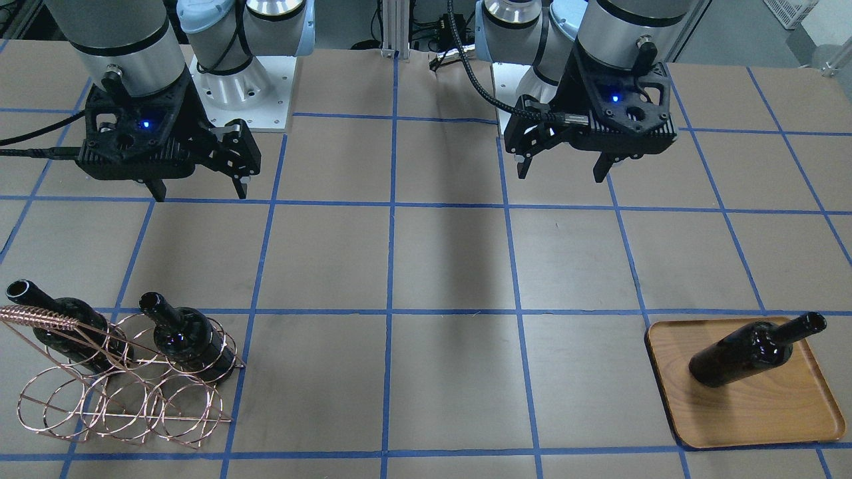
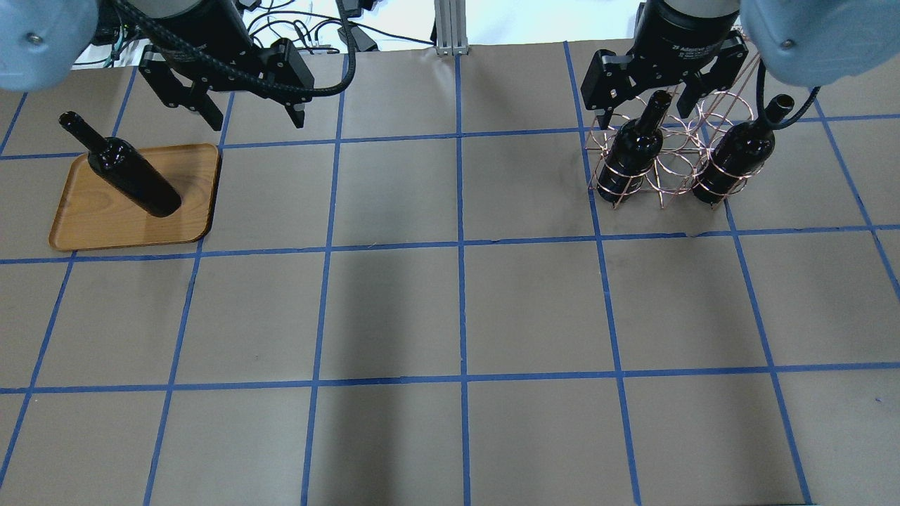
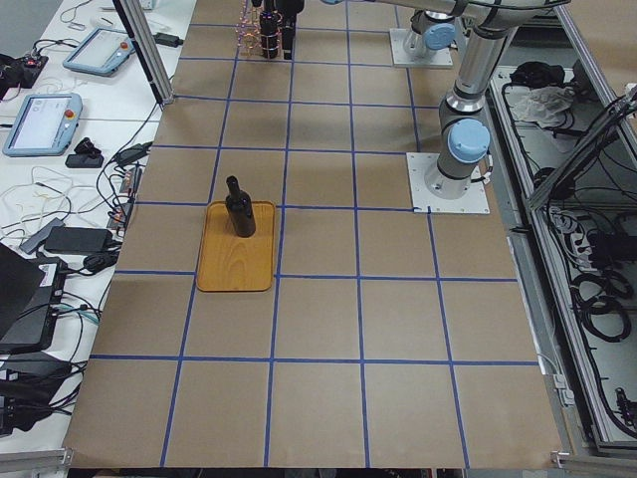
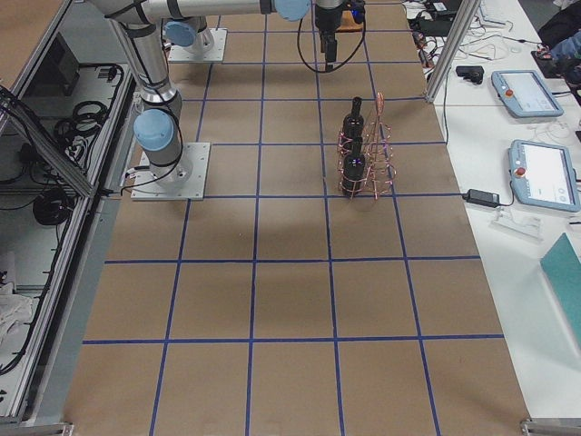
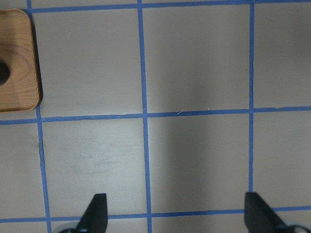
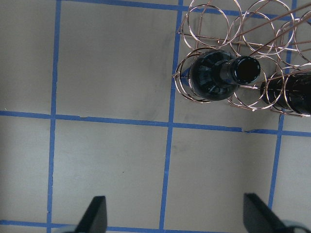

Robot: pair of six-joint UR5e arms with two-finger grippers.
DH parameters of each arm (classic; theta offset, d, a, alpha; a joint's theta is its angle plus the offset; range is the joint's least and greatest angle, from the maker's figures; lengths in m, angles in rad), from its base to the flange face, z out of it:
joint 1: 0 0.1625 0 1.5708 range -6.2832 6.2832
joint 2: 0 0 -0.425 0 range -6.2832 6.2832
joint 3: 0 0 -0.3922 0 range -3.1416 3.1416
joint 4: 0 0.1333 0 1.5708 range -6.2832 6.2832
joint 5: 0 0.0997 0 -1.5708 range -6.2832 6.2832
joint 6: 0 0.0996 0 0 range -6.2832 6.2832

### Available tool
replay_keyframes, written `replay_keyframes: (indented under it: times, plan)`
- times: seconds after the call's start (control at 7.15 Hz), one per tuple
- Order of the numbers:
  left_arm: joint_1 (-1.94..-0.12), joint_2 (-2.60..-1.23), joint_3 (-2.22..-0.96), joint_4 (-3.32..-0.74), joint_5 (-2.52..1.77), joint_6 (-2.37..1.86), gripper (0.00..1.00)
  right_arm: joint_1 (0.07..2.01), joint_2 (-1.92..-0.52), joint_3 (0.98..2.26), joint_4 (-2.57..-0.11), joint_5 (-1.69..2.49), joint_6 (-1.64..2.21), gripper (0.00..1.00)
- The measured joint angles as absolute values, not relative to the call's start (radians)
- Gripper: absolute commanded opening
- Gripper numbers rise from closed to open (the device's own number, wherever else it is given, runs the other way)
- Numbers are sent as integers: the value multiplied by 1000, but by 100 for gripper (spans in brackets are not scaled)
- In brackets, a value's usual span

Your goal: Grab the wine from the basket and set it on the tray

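Note:
One wine bottle (image 1: pixel 752 352) stands upright on the wooden tray (image 1: pixel 765 419), also in the overhead view (image 2: pixel 133 176) on the tray (image 2: pixel 105 225). Two more bottles (image 2: pixel 633 151) (image 2: pixel 735 158) stand in the copper wire basket (image 2: pixel 675 165). My left gripper (image 2: pixel 256 121) is open and empty, above the table beside the tray; the left wrist view shows the tray's corner (image 5: pixel 19 73). My right gripper (image 2: pixel 650 105) is open and empty, above the table on the robot's side of the basket. The right wrist view shows one bottle's mouth (image 6: pixel 245 70) in the basket (image 6: pixel 204 42).
Brown paper with blue tape grid lines (image 2: pixel 460 246) covers the table. The basket's slanted handle (image 1: pixel 40 318) rises beside one bottle. The arms' white base plates (image 1: pixel 239 86) sit at the robot's edge. Pendants and cables lie on side benches (image 3: pixel 60 119).

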State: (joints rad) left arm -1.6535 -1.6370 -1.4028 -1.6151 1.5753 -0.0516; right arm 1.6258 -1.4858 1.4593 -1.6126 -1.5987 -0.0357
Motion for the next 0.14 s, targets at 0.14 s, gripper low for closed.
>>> replay_keyframes:
  times: [0.14]
  plan:
    - [-1655,-1631,-1410,-1614,1575,-50,97,1626,-1486,1459,-1612,-1600,-36,100]
